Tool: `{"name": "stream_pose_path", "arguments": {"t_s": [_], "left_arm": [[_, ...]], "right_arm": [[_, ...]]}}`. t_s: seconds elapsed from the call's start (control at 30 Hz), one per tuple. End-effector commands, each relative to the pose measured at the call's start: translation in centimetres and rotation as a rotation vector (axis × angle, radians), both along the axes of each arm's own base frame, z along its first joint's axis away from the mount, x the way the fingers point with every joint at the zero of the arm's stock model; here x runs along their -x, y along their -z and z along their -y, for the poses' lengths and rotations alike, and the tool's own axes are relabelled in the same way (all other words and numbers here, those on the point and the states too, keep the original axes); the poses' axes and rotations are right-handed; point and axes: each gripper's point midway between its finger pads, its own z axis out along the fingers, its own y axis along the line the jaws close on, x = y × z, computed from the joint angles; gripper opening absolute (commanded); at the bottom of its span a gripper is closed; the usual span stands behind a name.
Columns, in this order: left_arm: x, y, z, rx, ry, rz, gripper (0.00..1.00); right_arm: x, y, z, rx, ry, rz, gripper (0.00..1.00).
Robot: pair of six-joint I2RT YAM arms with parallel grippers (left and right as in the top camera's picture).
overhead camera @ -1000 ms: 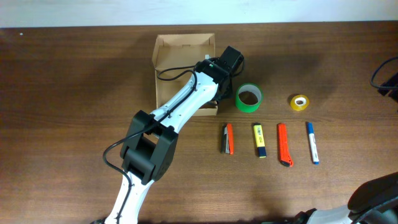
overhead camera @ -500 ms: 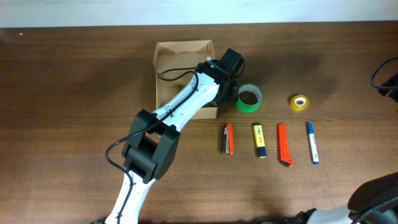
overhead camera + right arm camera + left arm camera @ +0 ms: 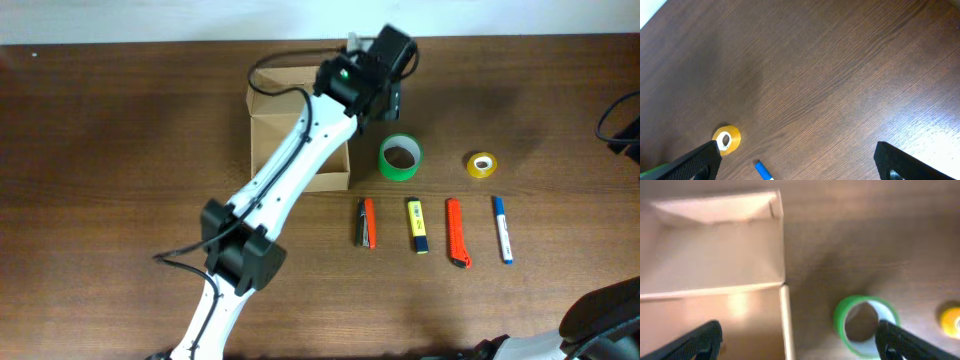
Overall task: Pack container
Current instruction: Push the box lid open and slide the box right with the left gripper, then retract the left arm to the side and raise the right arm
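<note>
The container, a tan cardboard box, lies open at the table's far middle, with my left arm crossing above it. My left gripper hovers over the box's far right corner, open and empty. In the left wrist view the box's right wall runs between the open fingers, and a green tape roll lies on the table just right of the box. My right gripper hangs open and empty over bare table, with a yellow tape roll and a blue pen tip near its left finger.
Right of the box lie the green tape roll and the yellow tape roll. In front of them is a row: an orange-black stapler, a yellow highlighter, an orange cutter and a blue pen.
My left gripper has opened and has risen and moved from the box's right wall toward the far edge. The box and the other things lie where they were.
</note>
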Motion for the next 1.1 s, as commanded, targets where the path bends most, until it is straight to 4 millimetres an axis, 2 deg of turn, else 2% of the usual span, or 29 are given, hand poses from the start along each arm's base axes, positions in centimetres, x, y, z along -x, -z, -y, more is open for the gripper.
{"name": "stream_pose_path", "arguments": {"t_s": [0.0, 0.17, 0.23, 0.37, 0.5, 0.6, 0.77, 0.9, 1.07], "left_arm": [[0.2, -5.5, -2.1, -0.019, -0.026, 0.099, 0.96], [2.2, -10.5, -9.4, -0.101, -0.126, 0.124, 0.97], [2.0, -12.5, -11.3, -0.099, -0.066, 0.155, 0.97], [1.8, -16.5, -17.9, -0.065, -0.201, 0.227, 0.97], [2.2, -19.0, -24.2, -0.086, -0.296, 0.273, 0.97], [2.5, -19.8, -27.8, -0.111, -0.348, 0.284, 0.98], [3.0, -20.1, -34.4, -0.132, -0.454, 0.271, 0.97], [3.4, -18.8, -39.7, -0.154, -0.52, 0.211, 0.97], [3.1, -16.8, -44.6, -0.128, -0.551, 0.156, 1.0]], "right_arm": [[-0.5, -0.6, 0.2, 0.001, 0.001, 0.022, 0.99], [-0.4, -0.6, 0.4, 0.017, -0.007, 0.013, 0.99], [0.3, -0.5, 1.6, 0.103, -0.019, -0.044, 0.99], [0.7, -0.5, 2.0, 0.122, -0.005, -0.063, 0.99], [0.7, -0.5, 2.0, 0.122, -0.005, -0.063, 0.99], [-0.1, -0.8, 1.7, 0.089, 0.005, -0.014, 0.99], [-2.8, -1.8, -1.4, -0.093, -0.049, 0.157, 0.99], [-4.2, -2.6, -4.1, -0.189, -0.146, 0.231, 0.97], [-4.9, -2.5, -8.2, -0.137, -0.249, 0.12, 0.94]]}}
